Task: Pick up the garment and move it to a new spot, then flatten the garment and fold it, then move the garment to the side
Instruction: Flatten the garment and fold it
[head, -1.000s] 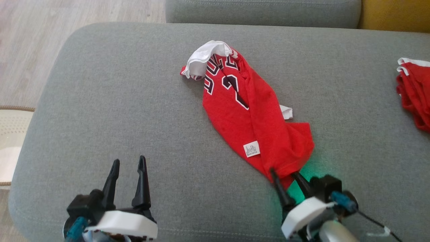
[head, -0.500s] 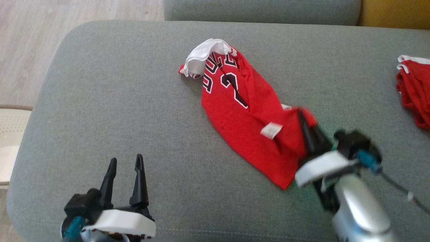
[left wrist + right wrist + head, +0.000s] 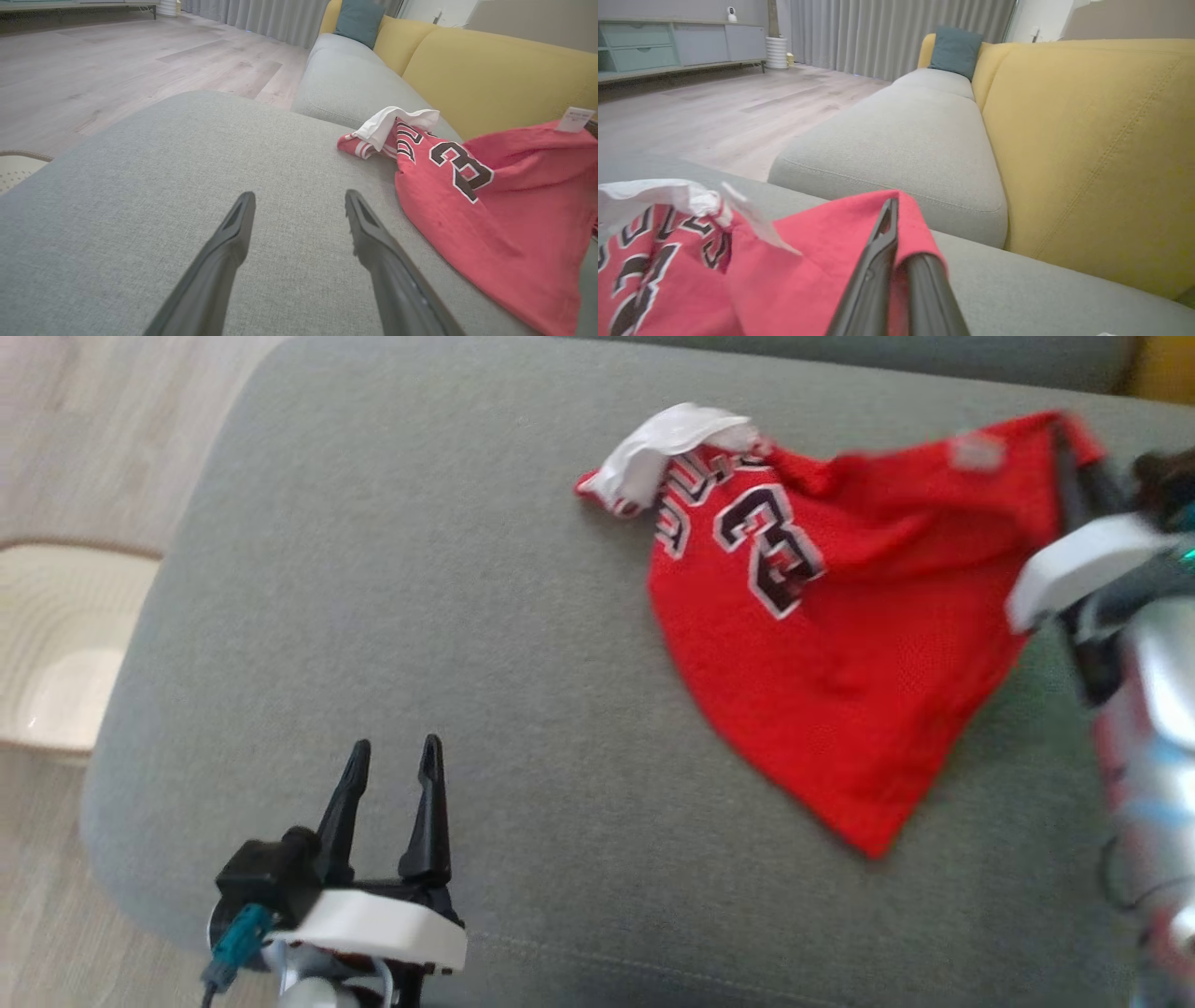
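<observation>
At the left, the left gripper (image 3: 396, 747) hovers over the grey cushion (image 3: 420, 569), its fingers spread wide and empty. Right of it, a red jersey (image 3: 822, 653) lies partly on the cushion, one corner raised. At far right, the right gripper (image 3: 892, 224) pinches that raised corner tight.

Your left tool (image 3: 299, 195) stands with fingers spread wide over the grey cushion (image 3: 140, 186). Right of it you see the red garment (image 3: 490, 210), its far corner lifted before the yellow backrest (image 3: 490, 79).
</observation>
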You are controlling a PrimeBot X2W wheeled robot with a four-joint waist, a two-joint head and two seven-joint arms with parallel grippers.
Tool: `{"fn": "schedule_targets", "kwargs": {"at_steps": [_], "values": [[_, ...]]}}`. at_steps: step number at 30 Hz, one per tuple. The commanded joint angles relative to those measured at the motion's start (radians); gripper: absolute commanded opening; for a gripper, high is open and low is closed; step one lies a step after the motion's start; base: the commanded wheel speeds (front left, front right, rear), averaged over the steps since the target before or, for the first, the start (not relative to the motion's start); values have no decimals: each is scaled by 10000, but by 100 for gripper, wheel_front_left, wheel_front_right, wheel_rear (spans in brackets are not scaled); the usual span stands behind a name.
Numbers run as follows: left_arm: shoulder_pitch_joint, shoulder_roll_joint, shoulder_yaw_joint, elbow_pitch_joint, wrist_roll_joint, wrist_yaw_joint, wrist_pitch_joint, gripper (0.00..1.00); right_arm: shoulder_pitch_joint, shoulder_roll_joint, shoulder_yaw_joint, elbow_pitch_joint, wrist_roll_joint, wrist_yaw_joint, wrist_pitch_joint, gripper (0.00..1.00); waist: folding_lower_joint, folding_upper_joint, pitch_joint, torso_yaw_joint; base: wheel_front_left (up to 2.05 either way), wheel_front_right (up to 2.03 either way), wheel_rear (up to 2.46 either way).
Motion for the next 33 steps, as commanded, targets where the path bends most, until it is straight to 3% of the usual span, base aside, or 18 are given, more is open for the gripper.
{"fn": "schedule_targets", "kwargs": {"at_steps": [1,10,11,13,23,33], "values": [[-388,-28,246,-275,96,-27,-122,100,-481,-59,107,-229,-109,65,-4,0,0,0,350,400,0,0,0],[-767,-92,-75,-240,119,-268,-122,100,-2548,-1604,-1471,1613,-1976,65,-12,0,0,0,1093,1341,0,0,0],[-801,-96,-105,-239,114,-278,-122,100,-2653,-1678,-1685,1774,-2179,65,14,9,0,0,1142,1388,0,0,0],[-861,-100,-160,-231,116,-288,-122,100,-2775,-1685,-2068,2078,-2552,65,91,100,0,0,1205,1430,0,0,0],[-1031,-106,-113,-345,112,-212,-122,100,-3083,-762,-3286,2468,-3570,65,-681,100,0,0,972,598,0,0,0],[-758,-107,328,-297,268,-251,-122,100,-2132,945,-2283,3145,-2934,65,-1081,100,0,0,-43,-987,0,0,0]]}}
